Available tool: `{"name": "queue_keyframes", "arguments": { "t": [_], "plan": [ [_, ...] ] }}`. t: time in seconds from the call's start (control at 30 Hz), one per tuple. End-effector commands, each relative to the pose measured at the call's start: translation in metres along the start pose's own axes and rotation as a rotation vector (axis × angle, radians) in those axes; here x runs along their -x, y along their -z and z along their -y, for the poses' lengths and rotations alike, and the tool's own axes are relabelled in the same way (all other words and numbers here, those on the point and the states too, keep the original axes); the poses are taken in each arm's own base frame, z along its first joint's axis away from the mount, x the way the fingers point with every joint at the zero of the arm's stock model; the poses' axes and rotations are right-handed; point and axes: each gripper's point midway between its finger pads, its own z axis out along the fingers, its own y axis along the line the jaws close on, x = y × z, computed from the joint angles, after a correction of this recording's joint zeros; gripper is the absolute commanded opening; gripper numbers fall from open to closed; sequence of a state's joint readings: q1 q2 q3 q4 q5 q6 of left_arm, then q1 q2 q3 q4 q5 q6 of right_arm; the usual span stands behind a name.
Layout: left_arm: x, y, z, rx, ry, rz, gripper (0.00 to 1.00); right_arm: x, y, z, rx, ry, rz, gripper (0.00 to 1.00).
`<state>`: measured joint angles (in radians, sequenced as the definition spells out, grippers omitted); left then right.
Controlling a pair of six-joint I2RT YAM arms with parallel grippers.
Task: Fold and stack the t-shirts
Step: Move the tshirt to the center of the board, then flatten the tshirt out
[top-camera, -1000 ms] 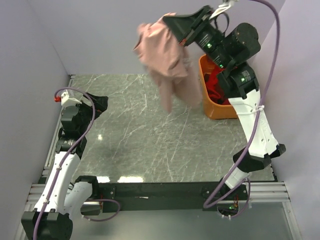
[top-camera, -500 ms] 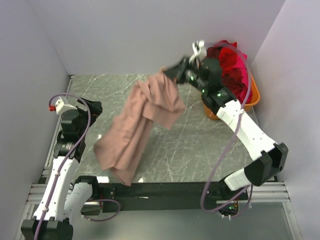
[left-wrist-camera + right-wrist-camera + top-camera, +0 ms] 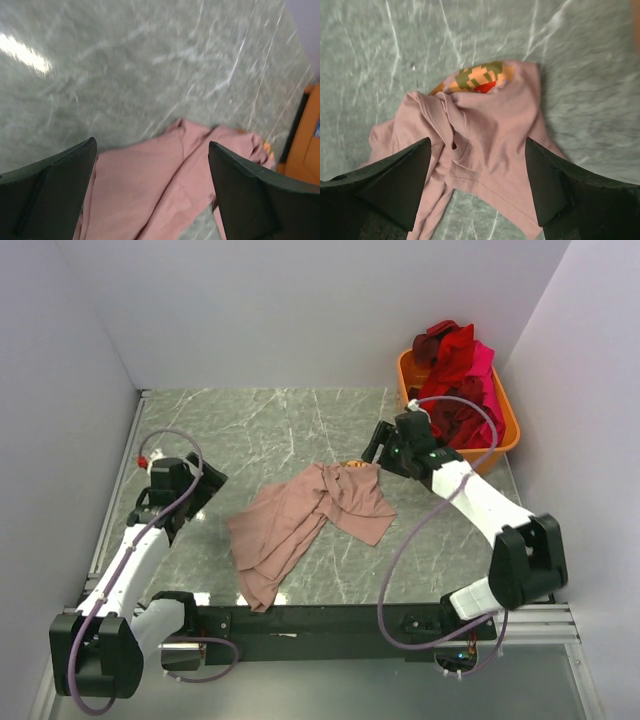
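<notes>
While hovering just over the far edge of the crumpled dusty pink cloth t-shirt (image 3: 300, 525), showing the right gripper (image 3: 374, 454) with black jaws spread wide, clasping nothing. Lying bunched midway across the grey marbled tabletop (image 3: 250, 430), sleeves and hem folding over one another, outline hard to read. Peeking out at the collar: blocky orange, green and red print (image 3: 479, 76), mostly tucking under a fold, any lettering impossible to make out. Running off the lower edge of the right wrist view. Blurring badly in the left wrist view. Pointing the left gripper (image 3: 151, 145) toward the shirt's left side, apart from it, jaws wide and empty. Heaping red, maroon and hot pink shirts (image 3: 458, 365) in the rectangular orange plastic tub (image 3: 507, 435) at the far right corner, overlapping too much for counting, lower layers hiding behind the tub wall.
</notes>
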<state>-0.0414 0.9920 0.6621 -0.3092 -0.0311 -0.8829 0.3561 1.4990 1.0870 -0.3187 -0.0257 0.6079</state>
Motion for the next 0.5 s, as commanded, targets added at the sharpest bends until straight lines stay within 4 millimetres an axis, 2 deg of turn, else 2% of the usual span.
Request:
{"name": "queue_keyframes", "arguments": {
  "t": [0.0, 0.07, 0.1, 0.2, 0.47],
  "plan": [
    [-0.046, 0.006, -0.005, -0.046, -0.004, -0.15, 0.99, 0.001, 0.022, 0.026, -0.097, 0.012, 0.073, 0.82],
    [-0.061, 0.009, -0.02, -0.005, -0.001, -0.182, 0.99, -0.005, 0.028, 0.029, -0.093, 0.002, 0.074, 0.82],
    [-0.072, 0.008, -0.03, 0.022, -0.009, -0.205, 0.99, -0.017, 0.026, 0.036, -0.101, 0.003, 0.052, 0.82],
    [-0.082, 0.005, -0.043, 0.051, -0.02, -0.22, 0.99, -0.028, 0.026, 0.043, -0.102, 0.001, 0.034, 0.82],
    [-0.094, -0.017, -0.046, 0.069, -0.053, -0.258, 0.87, -0.05, 0.022, 0.058, -0.131, 0.022, -0.025, 0.81]
  ]
}}
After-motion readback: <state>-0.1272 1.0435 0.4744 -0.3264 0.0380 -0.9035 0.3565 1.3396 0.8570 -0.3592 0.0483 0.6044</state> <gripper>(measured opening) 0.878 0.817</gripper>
